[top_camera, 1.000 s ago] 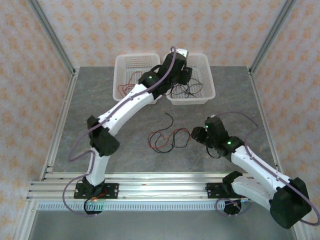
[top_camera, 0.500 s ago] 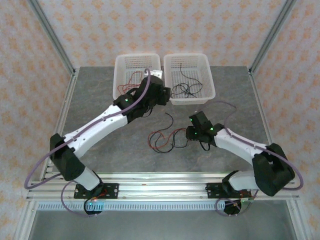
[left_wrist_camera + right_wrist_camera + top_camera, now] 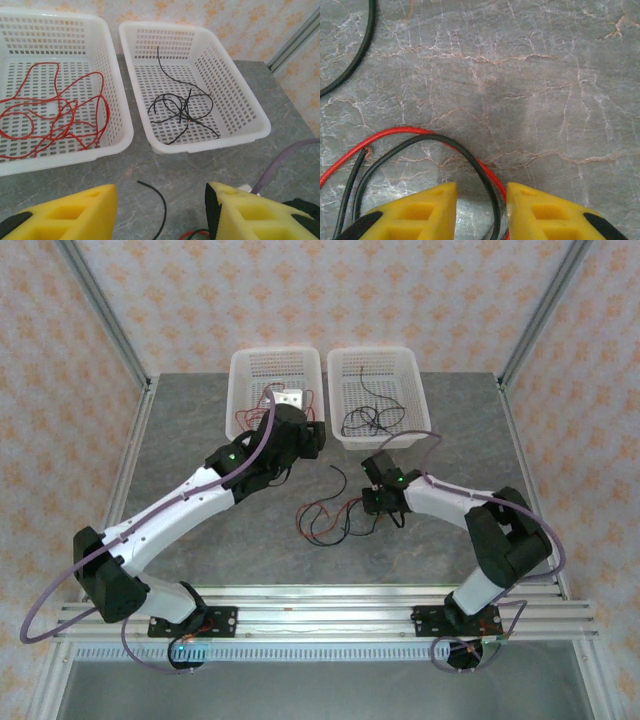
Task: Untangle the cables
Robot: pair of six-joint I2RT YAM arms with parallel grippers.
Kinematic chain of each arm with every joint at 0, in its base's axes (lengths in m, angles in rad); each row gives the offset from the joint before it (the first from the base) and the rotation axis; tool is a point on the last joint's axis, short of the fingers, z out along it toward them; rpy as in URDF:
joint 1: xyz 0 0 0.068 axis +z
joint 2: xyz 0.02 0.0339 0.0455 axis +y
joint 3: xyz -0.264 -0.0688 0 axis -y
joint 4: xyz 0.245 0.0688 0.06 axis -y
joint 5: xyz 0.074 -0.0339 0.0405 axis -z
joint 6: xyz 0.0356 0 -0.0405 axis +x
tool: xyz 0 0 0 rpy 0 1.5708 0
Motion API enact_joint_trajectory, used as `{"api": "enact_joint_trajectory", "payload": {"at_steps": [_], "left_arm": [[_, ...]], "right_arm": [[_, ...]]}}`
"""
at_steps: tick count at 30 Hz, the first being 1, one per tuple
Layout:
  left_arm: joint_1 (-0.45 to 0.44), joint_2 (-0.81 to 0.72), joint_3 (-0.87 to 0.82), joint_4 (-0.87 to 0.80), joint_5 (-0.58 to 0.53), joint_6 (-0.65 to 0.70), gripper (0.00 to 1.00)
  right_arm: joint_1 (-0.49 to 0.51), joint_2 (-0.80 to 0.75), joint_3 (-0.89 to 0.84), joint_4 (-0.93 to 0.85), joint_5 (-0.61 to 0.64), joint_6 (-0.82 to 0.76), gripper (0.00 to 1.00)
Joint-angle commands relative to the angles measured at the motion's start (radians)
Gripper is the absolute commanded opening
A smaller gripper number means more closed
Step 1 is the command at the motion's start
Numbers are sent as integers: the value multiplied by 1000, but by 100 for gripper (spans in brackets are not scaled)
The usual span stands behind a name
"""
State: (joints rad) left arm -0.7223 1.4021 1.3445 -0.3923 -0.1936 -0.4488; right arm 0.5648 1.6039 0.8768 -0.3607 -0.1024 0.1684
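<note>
A tangle of red and black cables lies mid-table. My right gripper is down at the tangle's right end. In the right wrist view its yellow fingers straddle a black cable and a red cable; the right gripper is open, with a gap left only on the left side. My left gripper hovers in front of the baskets. The left gripper is open and empty, above a loose black cable end. Other red cables lie in the left basket, black cables in the right one.
Two white perforated baskets stand side by side at the back of the grey marble table. Metal frame posts and patterned walls enclose the workspace. An aluminium rail runs along the near edge.
My left arm drew back from over the right basket, toward the left and front. My right arm reached left to the tangle's right end, and its jaws narrowed around the cables.
</note>
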Motion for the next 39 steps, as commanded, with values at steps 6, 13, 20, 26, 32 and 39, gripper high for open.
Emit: {"api": "enact_joint_trajectory", "payload": {"at_steps": [6, 13, 20, 26, 32, 39], "left_arm": [[-5, -35, -20, 18, -32, -18, 51], [-5, -32, -20, 15, -31, -17, 51], [-5, -44, -75, 30, -19, -38, 51], [-5, -54, -153, 61, 18, -66, 50], [-13, -89, -271, 169, 117, -66, 49], [-32, -108, -341, 227, 130, -58, 49]], "right_arm": [[-5, 49, 28, -6, 37, -26, 27], [-9, 39, 48, -11, 31, -9, 0], [-8, -149, 81, -75, -29, -2, 0], [-9, -308, 106, -102, -89, 11, 0], [-9, -408, 170, -109, -101, 37, 0], [-9, -449, 208, -113, -117, 56, 0]]}}
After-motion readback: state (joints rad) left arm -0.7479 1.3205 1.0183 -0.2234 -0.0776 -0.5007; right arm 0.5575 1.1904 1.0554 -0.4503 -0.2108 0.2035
